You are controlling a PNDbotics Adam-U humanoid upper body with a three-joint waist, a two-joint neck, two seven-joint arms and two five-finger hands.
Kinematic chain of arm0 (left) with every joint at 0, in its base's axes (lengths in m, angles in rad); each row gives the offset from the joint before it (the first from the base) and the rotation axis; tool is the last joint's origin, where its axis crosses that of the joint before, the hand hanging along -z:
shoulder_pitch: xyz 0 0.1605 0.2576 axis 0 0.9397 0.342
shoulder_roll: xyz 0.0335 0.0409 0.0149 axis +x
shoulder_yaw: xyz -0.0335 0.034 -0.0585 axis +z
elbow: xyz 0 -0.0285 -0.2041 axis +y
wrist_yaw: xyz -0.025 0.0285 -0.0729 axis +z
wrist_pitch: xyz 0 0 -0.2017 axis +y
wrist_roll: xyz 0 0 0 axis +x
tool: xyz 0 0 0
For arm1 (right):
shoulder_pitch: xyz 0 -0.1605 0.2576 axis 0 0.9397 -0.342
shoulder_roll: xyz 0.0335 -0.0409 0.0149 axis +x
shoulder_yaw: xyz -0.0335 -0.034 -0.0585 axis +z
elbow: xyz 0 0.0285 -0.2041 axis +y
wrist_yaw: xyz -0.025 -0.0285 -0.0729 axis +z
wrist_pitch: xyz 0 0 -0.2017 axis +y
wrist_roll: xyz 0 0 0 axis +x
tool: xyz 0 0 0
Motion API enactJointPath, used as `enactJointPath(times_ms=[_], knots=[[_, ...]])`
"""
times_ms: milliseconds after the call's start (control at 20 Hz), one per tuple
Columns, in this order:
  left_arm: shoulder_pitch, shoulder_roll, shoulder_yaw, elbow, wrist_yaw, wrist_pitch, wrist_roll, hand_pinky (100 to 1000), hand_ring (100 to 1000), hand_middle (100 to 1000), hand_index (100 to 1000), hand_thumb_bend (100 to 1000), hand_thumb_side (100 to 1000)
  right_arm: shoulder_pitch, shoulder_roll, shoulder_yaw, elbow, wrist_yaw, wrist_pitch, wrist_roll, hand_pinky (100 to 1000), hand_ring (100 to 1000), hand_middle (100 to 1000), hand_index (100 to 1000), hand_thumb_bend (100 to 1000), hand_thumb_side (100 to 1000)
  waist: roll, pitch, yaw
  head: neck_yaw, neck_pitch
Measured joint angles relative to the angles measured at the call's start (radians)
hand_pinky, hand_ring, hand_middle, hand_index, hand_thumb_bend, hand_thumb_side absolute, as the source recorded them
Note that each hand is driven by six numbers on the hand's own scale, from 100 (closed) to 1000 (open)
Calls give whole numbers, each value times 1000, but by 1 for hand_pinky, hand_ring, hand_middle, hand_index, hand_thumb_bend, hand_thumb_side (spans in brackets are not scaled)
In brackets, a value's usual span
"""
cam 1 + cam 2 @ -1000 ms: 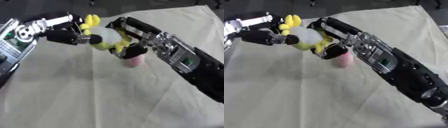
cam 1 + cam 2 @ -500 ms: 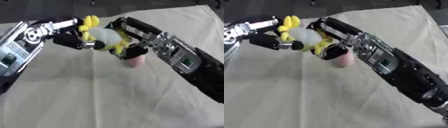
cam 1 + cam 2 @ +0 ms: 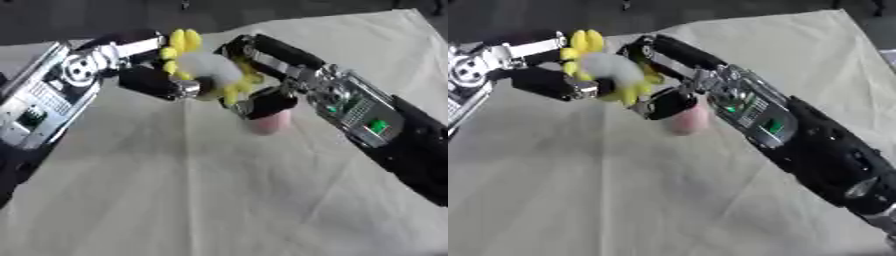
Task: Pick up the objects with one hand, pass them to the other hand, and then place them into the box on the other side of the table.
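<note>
Since a second ago, the left hand has lowered slightly and the right has stayed level, the left hand [image 3: 157, 80] closing round the yellow-and-white toy [image 3: 208, 70] that the right hand [image 3: 262, 97] is grasping mid-air at the far centre; handover is underway, and next the right should be releasing

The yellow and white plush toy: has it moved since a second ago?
Hardly. The yellow and white plush toy stays up and left of the pink object, between the left hand and right hand.

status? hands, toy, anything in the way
Left hand and right hand both curled on the yellow and white plush toy, mid handover above the cloth. Pink object under the right hand. No box in view.
</note>
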Motion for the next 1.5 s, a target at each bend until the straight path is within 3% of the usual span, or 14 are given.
enactJointPath(times_ms=[200, 400, 600, 650, 700, 850, 1100, 1300, 1500], knots=[[0, -7, -1, 3, 41, 20, 50, 754, 580, 434, 344, 100, 358, 0, 0, -5, 0, 5, 3, -3, 783, 564, 516, 622, 100, 100, 0, 0, 0, 9, 0], [0, -12, -3, 3, 40, 35, 63, 751, 573, 424, 346, 100, 275, 0, 0, -5, 1, 5, 15, -15, 813, 683, 634, 743, 100, 100, 0, 0, 0, 13, -1], [0, -15, -3, 5, 34, 49, 53, 751, 572, 424, 347, 100, 266, 0, 0, 1, 1, 11, 15, -15, 819, 700, 651, 759, 100, 100, 0, 3, 0, 13, -1], [0, -15, -3, 5, 33, 51, 51, 745, 568, 410, 339, 100, 230, 0, 1, 1, 1, 12, 14, -14, 889, 834, 806, 906, 100, 313, 0, 3, 0, 13, -1], [0, -15, -1, 7, 31, 55, 49, 744, 568, 409, 338, 100, 223, 0, 1, 2, 1, 15, 11, -13, 898, 838, 806, 911, 100, 329, 0, 3, 0, 13, -1], [0, -15, 1, 15, 28, 67, 40, 743, 566, 404, 332, 100, 212, 0, 1, 1, 1, 43, -18, -12, 905, 827, 792, 913, 170, 288, 0, 3, 0, 13, -1], [0, -15, 1, 25, 16, 77, 30, 739, 559, 387, 319, 100, 156, 0, 2, -1, 1, 92, -63, -5, 909, 826, 790, 918, 262, 100, 0, 4, -1, 13, -1], [0, -15, 2, 34, 2, 81, 30, 737, 552, 375, 305, 100, 127, 0, 9, -3, 1, 103, -71, -4, 912, 824, 788, 918, 323, 100, 0, 5, -1, 13, -1], [1, -15, 3, 37, -7, 85, 31, 737, 552, 370, 303, 100, 112, 0, 9, -5, 1, 107, -72, -3, 911, 821, 785, 914, 323, 100, 0, 5, -5, 13, -1]])
